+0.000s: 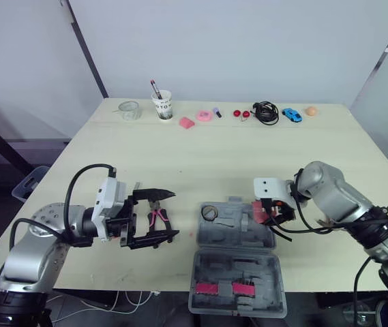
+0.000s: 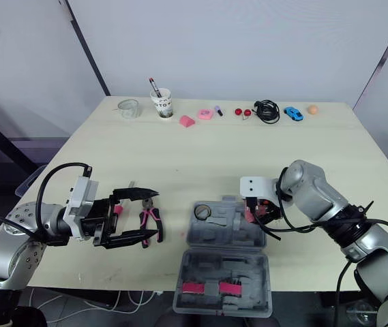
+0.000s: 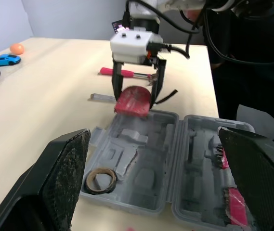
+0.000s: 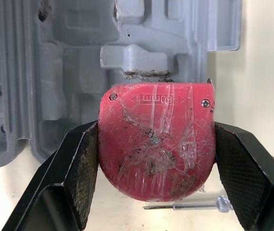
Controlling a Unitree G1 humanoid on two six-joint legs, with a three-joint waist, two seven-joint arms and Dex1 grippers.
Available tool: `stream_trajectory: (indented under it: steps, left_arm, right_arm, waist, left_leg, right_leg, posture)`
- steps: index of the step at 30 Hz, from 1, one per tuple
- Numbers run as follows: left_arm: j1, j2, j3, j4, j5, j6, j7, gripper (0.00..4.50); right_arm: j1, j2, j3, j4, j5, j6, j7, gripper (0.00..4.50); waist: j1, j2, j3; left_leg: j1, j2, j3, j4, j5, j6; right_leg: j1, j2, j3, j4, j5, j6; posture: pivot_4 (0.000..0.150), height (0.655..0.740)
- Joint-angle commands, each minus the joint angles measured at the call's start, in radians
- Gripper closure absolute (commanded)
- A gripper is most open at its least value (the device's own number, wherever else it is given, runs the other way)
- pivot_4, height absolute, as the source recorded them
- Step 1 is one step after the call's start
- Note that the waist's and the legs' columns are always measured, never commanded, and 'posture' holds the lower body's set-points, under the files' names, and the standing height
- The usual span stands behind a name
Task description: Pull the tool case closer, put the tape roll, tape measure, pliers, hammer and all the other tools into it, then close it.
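Your right gripper gripped the scuffed red plastic tape measure between both fingers at the right edge of the open grey plastic tool case. Your left gripper gaped wide and empty, left of the case, near the pink-handled pliers.
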Motion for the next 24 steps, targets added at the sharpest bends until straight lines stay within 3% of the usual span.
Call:
stream_trajectory:
  steps: [1, 14, 17, 24]
  left_arm:
    - [0.009, -0.009, 0.012, -0.040, -0.010, -0.008, 0.014, 0.00]
    - [0.027, -0.014, 0.016, -0.057, -0.008, -0.010, 0.032, 0.00]
    - [0.029, -0.014, 0.015, -0.062, -0.010, -0.007, 0.035, 0.00]
    - [0.036, -0.009, 0.010, -0.069, -0.014, 0.002, 0.026, 0.00]
  right_arm:
    - [-0.031, 0.027, 0.028, 0.005, -0.044, -0.018, -0.003, 1.50]
    - [-0.013, 0.091, 0.067, 0.072, -0.133, -0.078, -0.030, 1.50]
    - [-0.013, 0.104, 0.050, 0.086, -0.129, -0.082, -0.038, 0.13]
    - [0.000, 0.076, 0.010, 0.024, -0.115, -0.052, -0.021, 0.02]
  waist:
    - [-0.002, 0.000, 0.000]
    - [-0.003, 0.000, 0.000]
    - [-0.004, 0.000, 0.000]
    - [0.000, 0.000, 0.000]
  left_leg:
    - [0.000, 0.000, 0.000, 0.000, 0.000, 0.000]
    - [0.000, 0.000, 0.000, 0.000, 0.000, 0.000]
    - [0.001, 0.000, 0.000, 0.000, 0.000, 0.000]
    - [0.000, 0.000, 0.000, 0.000, 0.000, 0.000]
  right_leg:
    - [0.000, 0.000, 0.000, 0.000, 0.000, 0.000]
    - [0.000, 0.000, 0.000, 0.001, 0.000, 0.000]
    - [0.000, 0.000, 0.000, 0.001, 0.000, 0.000]
    - [0.000, 0.000, 0.000, 0.001, 0.000, 0.000]
  posture:
    - [0.150, 0.7400]
    - [0.150, 0.7400]
    - [0.150, 0.7400]
    - [0.150, 0.7400]
